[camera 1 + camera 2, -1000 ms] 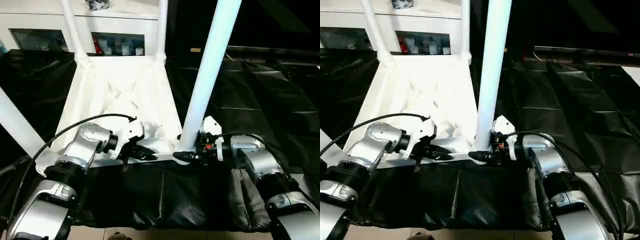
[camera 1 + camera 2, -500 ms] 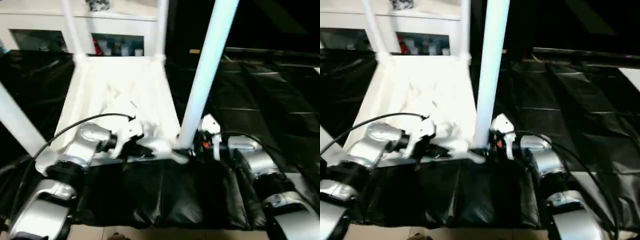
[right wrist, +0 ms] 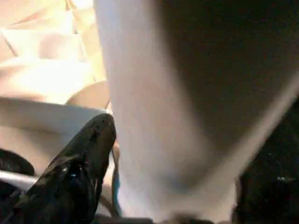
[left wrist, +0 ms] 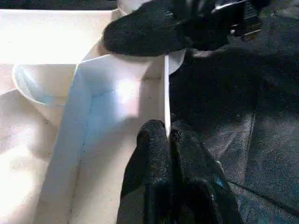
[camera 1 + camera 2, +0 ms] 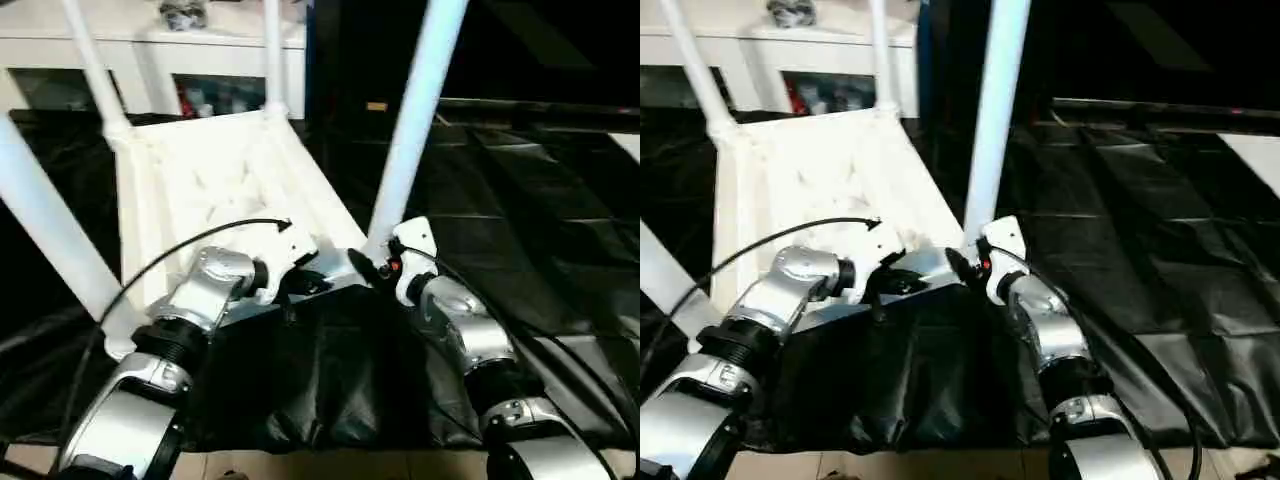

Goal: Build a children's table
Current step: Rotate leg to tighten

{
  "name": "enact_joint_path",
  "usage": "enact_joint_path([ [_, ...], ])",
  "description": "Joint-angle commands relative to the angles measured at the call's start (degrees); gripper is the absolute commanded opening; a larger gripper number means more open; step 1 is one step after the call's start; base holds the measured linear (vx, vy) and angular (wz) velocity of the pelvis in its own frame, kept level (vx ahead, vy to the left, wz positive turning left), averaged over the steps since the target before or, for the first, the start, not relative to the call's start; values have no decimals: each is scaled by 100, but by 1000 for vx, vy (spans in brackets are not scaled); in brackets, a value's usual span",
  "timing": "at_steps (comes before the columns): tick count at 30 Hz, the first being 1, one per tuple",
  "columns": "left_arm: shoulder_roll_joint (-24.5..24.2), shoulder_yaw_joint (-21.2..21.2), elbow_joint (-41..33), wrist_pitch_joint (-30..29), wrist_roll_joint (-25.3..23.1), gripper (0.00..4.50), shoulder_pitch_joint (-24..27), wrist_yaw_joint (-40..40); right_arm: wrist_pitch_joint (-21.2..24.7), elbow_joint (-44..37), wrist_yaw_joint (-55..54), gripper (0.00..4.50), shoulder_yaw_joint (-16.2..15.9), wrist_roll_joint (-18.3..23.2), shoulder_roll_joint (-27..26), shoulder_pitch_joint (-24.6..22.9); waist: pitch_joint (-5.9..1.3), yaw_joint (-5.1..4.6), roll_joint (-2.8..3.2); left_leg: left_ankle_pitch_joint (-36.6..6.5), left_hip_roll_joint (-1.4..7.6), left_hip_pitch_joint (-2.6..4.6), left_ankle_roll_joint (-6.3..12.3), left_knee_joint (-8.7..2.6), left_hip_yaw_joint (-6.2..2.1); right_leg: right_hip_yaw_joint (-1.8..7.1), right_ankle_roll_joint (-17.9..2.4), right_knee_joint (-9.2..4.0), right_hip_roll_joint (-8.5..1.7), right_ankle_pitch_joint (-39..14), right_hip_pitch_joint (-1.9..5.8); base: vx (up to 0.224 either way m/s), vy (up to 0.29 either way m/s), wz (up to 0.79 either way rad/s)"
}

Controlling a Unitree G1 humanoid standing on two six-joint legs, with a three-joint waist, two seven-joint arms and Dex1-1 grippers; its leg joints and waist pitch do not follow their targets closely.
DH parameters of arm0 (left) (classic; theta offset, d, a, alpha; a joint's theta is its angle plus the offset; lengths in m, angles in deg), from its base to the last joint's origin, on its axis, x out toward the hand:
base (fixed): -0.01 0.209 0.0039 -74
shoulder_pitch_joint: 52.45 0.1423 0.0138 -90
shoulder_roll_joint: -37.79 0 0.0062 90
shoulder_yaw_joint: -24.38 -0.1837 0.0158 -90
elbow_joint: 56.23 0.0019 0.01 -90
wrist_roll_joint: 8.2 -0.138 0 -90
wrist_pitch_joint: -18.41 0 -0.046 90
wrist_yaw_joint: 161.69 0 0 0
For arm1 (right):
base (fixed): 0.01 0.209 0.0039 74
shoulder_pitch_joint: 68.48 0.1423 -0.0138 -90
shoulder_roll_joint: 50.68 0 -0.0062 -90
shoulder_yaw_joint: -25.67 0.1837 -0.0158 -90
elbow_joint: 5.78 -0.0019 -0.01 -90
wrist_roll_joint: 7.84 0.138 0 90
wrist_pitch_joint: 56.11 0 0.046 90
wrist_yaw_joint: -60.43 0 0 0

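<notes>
Left eye view: upside-down tabletop (image 5: 215, 185) lies on black sheeting (image 5: 520, 220), ribbed underside up, turned at an angle. Four legs stand up from its corner sockets, three cut off by the picture's top edge; the near-left leg (image 5: 50, 230) is cut by the left edge. Far-left leg (image 5: 90, 65) and far-right leg (image 5: 271, 55) rise in front of a white cabinet (image 5: 150, 45), its shelf contents too blurred to tell. Near-right leg (image 5: 410, 125) stands at the tabletop's near right corner. Left gripper (image 5: 300, 283) reaches in from the near side to the tabletop's near edge, forearm slanting up from the bottom left, a black cable looping over it. Right gripper (image 5: 372, 268) sits at the foot of the near-right leg, forearm angled in from the bottom right; its fingertips are hard to make out against the dark.

Right eye view: same layout; right gripper's tip is just beside the near right corner socket.

Left wrist view: left gripper (image 4: 167, 137) has its fingers together, clamped on the thin near edge of the tabletop. The other gripper's black finger (image 4: 145, 35) rests over the corner socket beyond.

Right wrist view: blurred. Near-right leg fills the middle between the right gripper's fingers, which stand apart on either side of it; one finger (image 3: 86, 154) is clear, the other only a dark edge at the corner. Contact with the leg can't be told.
</notes>
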Motion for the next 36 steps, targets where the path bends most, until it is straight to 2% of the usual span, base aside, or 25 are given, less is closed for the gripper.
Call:
enact_joint_path([
  [1, 341, -281, -110, 206, 225, 0, 102, -346, 102, -63, 287, 406, -269, 50, -113, -1, -315, 6, -37, -1699, 104, 56, 134, -410, -45, 141, -1086, -436, -141, -1457, 182, 0, 0, 0],
  [4, 162, -254, -189, 215, 293, 0, 159, -587, 110, -198, 791, 428, -249, 166, 218, -36, -327, 20, -47, -1483, 100, 34, 229, -388, -40, 133, -1145, -408, -142, -1215, 224, 0, 0, 0],
  [6, -33, -252, -300, 313, 429, 0, 212, -1033, 106, -401, 1530, 446, -422, 173, 564, -111, -340, 18, -50, -1230, 97, 7, 356, -361, -30, 133, -1239, -363, -139, -845, 242, 0, 0, 0],
  [10, -113, -251, -342, 336, 474, 0, 227, -1203, 64, -466, 1836, 446, -512, 134, 706, -140, -352, 34, -38, -1024, 107, 29, 453, -335, -13, 127, -1412, -316, -126, -460, 242, 0, 0, 0],
  [13, -274, -276, -433, 363, 578, 0, 275, -1615, 76, -610, 2594, 446, -685, 199, 976, -169, -345, 60, -31, -1050, 115, 27, 476, -333, -6, 114, -1474, -312, -122, -448, 266, 0, 0, 0],
  [14, -333, -291, -454, 388, 598, 0, 292, -1757, 66, -648, 2900, 446, -771, 218, 1085, -168, -337, 72, -7, -1124, 117, 33, 465, -332, 2, 113, -1481, -324, -116, -536, 260, 0, 0, 0],
  [17, -451, -331, -503, 417, 618, 0, 332, -2006, 63, -688, 3512, 446, -922, 282, 1279, -143, -330, 133, -15, -1290, 140, 44, 397, -344, 2, 117, -1446, -332, -126, -765, 255, 0, 0, 0],
  [19, -533, -360, -539, 432, 634, 0, 359, -2172, 93, -673, 3859, 417, -1005, 334, 1367, -93, -328, 163, 7, -1348, 146, 66, 353, -351, 2, 120, -1451, -339, -127, -834, 236, 0, 0, 0],
  [23, -646, -390, -527, 490, 639, 0, 361, -2361, 122, -566, 4267, 397, -1078, 390, 1427, 38, -333, 168, 0, -1308, 146, 57, 313, -353, -2, 121, -1483, -318, -132, -732, 238, 0, 0, 0],
  [24, -648, -389, -526, 491, 639, 0, 360, -2362, 121, -560, 4274, 373, -1078, 390, 1427, 43, -335, 169, -1, -1290, 144, 50, 314, -354, -4, 119, -1495, -315, -133, -714, 242, 0, 0, 0],
  [25, -662, -387, -520, 502, 634, 0, 357, -2369, 118, -513, 4336, 367, -1081, 391, 1426, 83, -339, 167, -1, -1266, 143, 47, 309, -350, -5, 117, -1513, -305, -135, -682, 247, 0, 0, 0],
  [26, -680, -360, -507, 512, 631, 0, 349, -2398, 110, -428, 4457, 365, -1110, 393, 1410, 150, -338, 176, -44, -1229, 143, 44, 328, -346, -3, 114, -1520, -296, -138, -686, 247, 0, 0, 0],
  [27, -680, -360, -507, 512, 631, 0, 349, -2398, 110, -428, 4457, 365, -1110, 393, 1410, 150, -337, 176, -33, -1229, 143, 41, 332, -348, -3, 114, -1518, -302, -143, -717, 246, 0, 0, 0],
  [29, -688, -343, -499, 510, 640, 0, 347, -2410, 125, -395, 4540, 331, -1154, 390, 1381, 168, -337, 183, -33, -1187, 144, 48, 334, -343, 2, 119, -1511, -303, -141, -708, 242, 0, 0, 0],
  [32, -688, -329, -492, 501, 654, 0, 345, -2415, 134, -420, 4578, 319, -1181, 400, 1344, 137, -338, 194, -30, -1138, 143, 52, 348, -340, 5, 119, -1524, -296, -138, -634, 238, 0, 0, 0],
  [33, -683, -313, -481, 489, 665, 0, 340, -2405, 138, -448, 4565, 300, -1184, 412, 1318, 109, -340, 206, -18, -1141, 147, 58, 349, -341, 5, 119, -1526, -294, -141, -637, 235, 0, 0, 0],
  [36, -649, -273, -444, 452, 686, 0, 320, -2329, 185, -501, 4475, 282, -1151, 457, 1256, 54, -338, 209, -27, -1151, 141, 52, 324, -344, 3, 117, -1511, -297, -139, -657, 243, 0, 0, 0],
])
